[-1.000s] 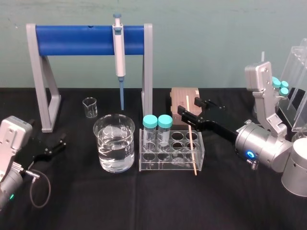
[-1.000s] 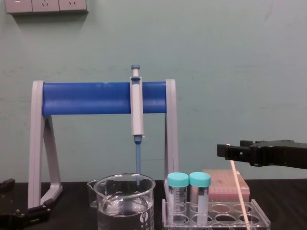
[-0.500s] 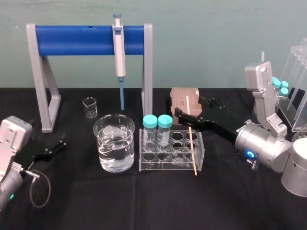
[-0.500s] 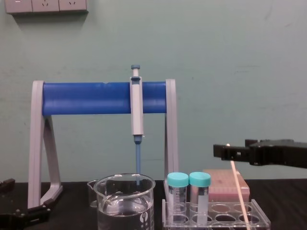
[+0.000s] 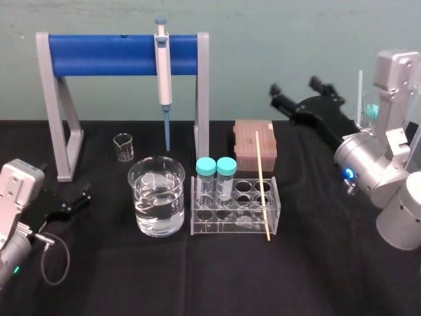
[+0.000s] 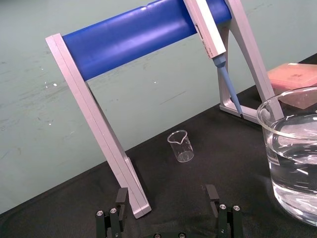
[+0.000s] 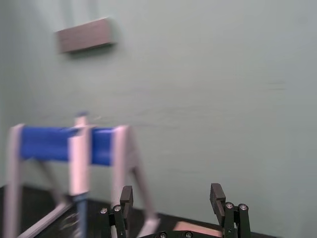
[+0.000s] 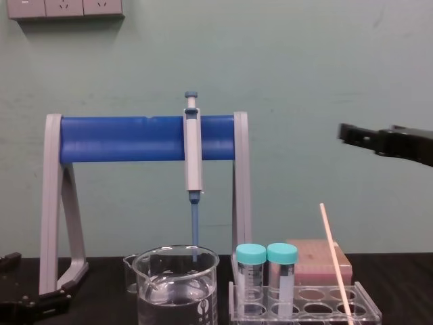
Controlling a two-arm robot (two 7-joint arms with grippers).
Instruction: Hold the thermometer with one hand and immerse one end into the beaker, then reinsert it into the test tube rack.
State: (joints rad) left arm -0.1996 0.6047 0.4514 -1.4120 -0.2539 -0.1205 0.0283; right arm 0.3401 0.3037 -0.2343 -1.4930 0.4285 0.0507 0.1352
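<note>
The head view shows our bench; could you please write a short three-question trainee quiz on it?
1. True or false: the right end effector is shut on the thin, straight cream-tan rod thermometer.
2. The thermometer stands in: A) the large clear glass beaker; B) the low clear plastic test tube rack; C) the left end effector.
3. How many teal-capped tubes share the rack?
Key: 1 false, it hangs open and empty, raised right of the rack. 2 B, leaning at its right end; the beaker sits beside the rack's left end, and the left end effector rests open at the far left. 3 two.
</note>
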